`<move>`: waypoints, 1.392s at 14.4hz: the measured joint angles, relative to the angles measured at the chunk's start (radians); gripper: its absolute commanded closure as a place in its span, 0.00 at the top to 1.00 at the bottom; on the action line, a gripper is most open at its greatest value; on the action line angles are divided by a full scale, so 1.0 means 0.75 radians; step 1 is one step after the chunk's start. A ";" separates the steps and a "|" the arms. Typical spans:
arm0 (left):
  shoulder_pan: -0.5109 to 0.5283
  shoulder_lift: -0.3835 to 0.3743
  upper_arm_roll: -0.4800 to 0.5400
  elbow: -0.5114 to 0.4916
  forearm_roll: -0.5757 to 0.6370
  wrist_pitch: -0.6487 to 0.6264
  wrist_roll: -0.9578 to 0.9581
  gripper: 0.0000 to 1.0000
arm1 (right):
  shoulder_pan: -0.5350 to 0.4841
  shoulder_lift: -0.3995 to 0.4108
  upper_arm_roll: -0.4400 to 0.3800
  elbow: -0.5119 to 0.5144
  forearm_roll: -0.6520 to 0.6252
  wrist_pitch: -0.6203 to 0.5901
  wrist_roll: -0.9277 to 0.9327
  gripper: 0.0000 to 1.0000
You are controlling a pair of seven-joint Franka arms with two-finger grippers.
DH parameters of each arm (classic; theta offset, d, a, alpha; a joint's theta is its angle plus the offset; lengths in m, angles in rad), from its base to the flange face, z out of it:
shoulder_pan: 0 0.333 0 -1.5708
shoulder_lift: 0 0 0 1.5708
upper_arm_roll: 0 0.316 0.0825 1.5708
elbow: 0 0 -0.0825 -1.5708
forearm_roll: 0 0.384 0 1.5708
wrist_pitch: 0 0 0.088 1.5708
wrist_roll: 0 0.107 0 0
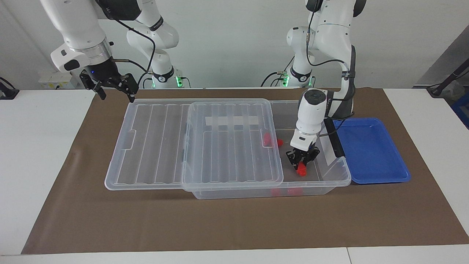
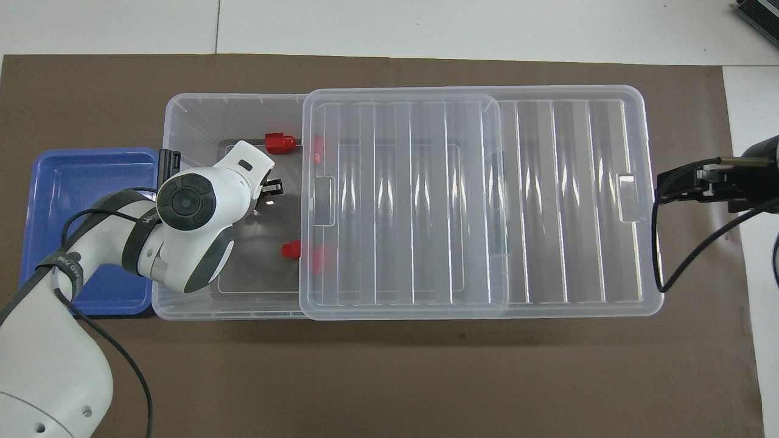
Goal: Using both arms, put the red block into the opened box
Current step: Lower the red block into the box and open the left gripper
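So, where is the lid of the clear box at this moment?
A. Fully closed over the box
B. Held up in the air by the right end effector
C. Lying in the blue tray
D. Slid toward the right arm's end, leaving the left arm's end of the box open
D: the lid overhangs the box at the right arm's end, and the left end effector reaches into the uncovered part.
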 measured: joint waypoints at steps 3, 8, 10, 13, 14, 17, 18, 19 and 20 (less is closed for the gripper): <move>0.005 0.008 0.007 -0.014 0.002 0.001 0.000 1.00 | 0.000 0.000 0.000 0.000 0.000 0.000 0.000 1.00; 0.007 0.008 0.005 -0.019 0.003 -0.002 0.000 1.00 | 0.000 0.000 0.001 0.000 0.000 0.000 0.000 1.00; 0.007 0.007 0.001 -0.017 0.003 -0.010 0.000 1.00 | 0.000 0.000 0.001 0.000 0.000 0.000 0.000 1.00; 0.006 -0.016 -0.003 -0.001 0.003 -0.069 0.000 1.00 | 0.000 0.000 0.001 0.000 0.000 0.000 0.000 1.00; 0.006 -0.031 -0.004 0.008 0.003 -0.103 0.000 1.00 | 0.000 0.000 0.001 0.000 0.000 0.000 0.000 1.00; 0.005 -0.078 -0.007 0.036 -0.003 -0.188 -0.006 1.00 | 0.000 0.000 0.001 0.000 0.000 0.000 0.000 1.00; 0.004 -0.091 -0.008 0.038 -0.010 -0.198 -0.011 1.00 | 0.000 0.000 0.001 0.000 0.000 0.000 0.000 1.00; 0.004 -0.102 -0.009 0.039 -0.014 -0.210 -0.014 1.00 | 0.000 0.000 0.001 0.000 0.000 0.000 0.000 1.00; 0.004 -0.111 -0.009 0.040 -0.016 -0.224 -0.018 1.00 | 0.000 0.000 0.001 0.000 0.000 0.000 0.000 1.00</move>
